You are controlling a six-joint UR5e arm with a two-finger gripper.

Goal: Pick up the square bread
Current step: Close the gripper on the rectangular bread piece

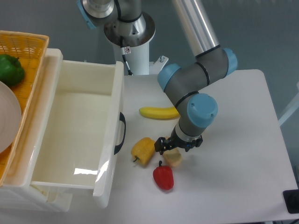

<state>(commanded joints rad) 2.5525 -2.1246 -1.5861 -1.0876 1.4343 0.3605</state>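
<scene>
The square bread is a small pale-tan block lying on the white table, right of the yellow pepper and just behind the red pepper. My gripper points straight down directly over the bread's upper part and hides that part. Its black fingers are low at the bread, close to the table. The fingers are open, not closed on the bread.
A banana lies just behind the gripper. A large white bin with a black handle stands to the left. An orange basket with a green pepper sits at the far left.
</scene>
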